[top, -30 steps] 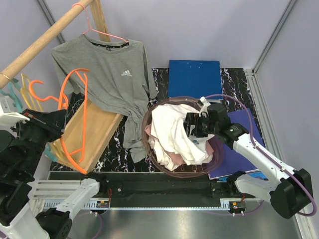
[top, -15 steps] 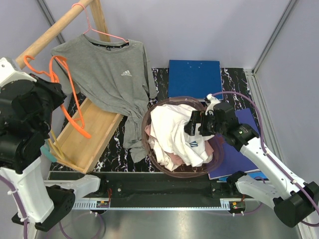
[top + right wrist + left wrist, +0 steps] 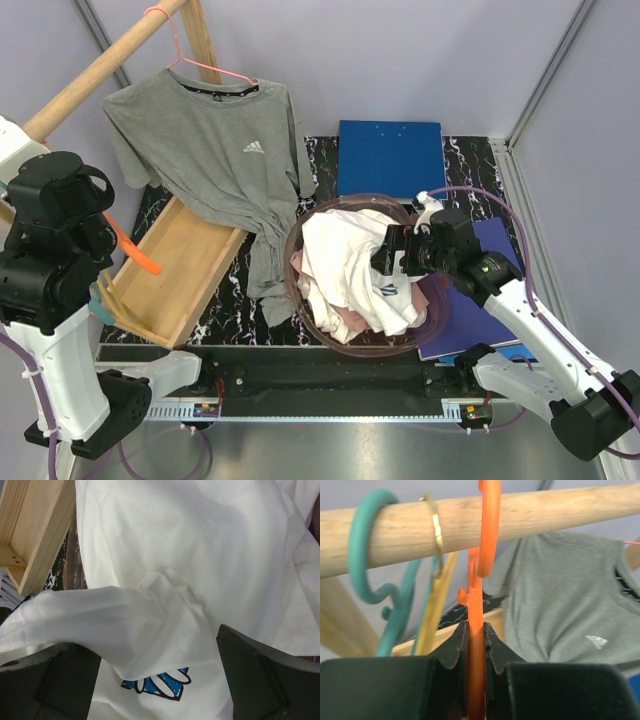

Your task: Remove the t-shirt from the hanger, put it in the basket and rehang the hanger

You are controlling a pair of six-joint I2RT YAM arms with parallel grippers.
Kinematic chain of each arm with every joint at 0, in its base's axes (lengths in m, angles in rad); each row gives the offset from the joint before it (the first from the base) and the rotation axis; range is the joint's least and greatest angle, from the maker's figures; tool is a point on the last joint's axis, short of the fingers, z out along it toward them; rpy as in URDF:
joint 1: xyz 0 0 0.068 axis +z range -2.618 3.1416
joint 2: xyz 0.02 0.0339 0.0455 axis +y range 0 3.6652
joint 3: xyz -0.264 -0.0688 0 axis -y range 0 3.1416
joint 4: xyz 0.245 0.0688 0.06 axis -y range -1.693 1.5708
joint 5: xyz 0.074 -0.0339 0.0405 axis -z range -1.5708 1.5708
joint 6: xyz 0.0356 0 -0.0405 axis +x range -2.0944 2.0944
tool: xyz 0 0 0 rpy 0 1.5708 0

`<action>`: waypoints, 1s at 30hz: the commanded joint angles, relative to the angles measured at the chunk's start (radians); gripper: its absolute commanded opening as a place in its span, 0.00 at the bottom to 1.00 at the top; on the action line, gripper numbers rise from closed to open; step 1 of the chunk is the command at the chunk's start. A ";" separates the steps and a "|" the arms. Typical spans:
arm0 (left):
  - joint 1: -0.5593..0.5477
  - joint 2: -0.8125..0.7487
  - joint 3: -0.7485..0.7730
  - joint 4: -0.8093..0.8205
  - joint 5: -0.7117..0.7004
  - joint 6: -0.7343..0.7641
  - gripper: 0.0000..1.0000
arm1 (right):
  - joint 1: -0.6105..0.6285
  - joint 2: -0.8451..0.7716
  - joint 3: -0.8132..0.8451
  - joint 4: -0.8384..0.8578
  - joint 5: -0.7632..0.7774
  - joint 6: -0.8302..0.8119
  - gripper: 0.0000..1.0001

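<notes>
A grey t-shirt (image 3: 220, 160) hangs on a pink hanger (image 3: 215, 70) from the wooden rod (image 3: 90, 75) at the back left. My left arm (image 3: 55, 230) is raised beside the rod. My left gripper (image 3: 476, 630) is shut on an orange hanger (image 3: 476, 650), whose hook (image 3: 490, 530) crosses the front of the rod (image 3: 545, 510). The grey t-shirt (image 3: 560, 605) hangs just to its right. My right gripper (image 3: 392, 255) is open above a white t-shirt (image 3: 175, 555) with a blue print, its left finger under a fold of the shirt.
A teal hanger (image 3: 360, 555) and a yellow hanger (image 3: 437, 605) hang on the rod left of the orange one. A round basket (image 3: 300, 305) holds the white and pink clothes. A wooden tray (image 3: 180, 270) lies below the shirt. A blue folder (image 3: 390, 155) lies behind the basket.
My left arm has carried the orange hanger from over the wooden tray across to the rod. My right gripper has stayed over the basket, shifting only slightly.
</notes>
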 commanded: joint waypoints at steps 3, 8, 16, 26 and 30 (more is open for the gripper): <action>0.000 -0.018 -0.112 0.049 -0.175 0.051 0.00 | 0.002 0.006 -0.021 0.030 -0.008 0.018 1.00; 0.000 -0.006 -0.156 0.072 -0.222 0.080 0.00 | 0.002 0.015 -0.024 0.036 -0.022 0.026 1.00; 0.000 -0.010 -0.210 0.108 -0.230 0.108 0.00 | 0.002 0.009 -0.026 0.035 -0.025 0.029 1.00; 0.000 -0.061 -0.149 0.043 -0.046 0.102 0.66 | 0.004 0.021 -0.050 0.052 -0.037 0.033 1.00; 0.000 -0.064 -0.055 -0.028 0.066 0.060 0.67 | 0.002 0.017 -0.053 0.058 -0.035 0.029 1.00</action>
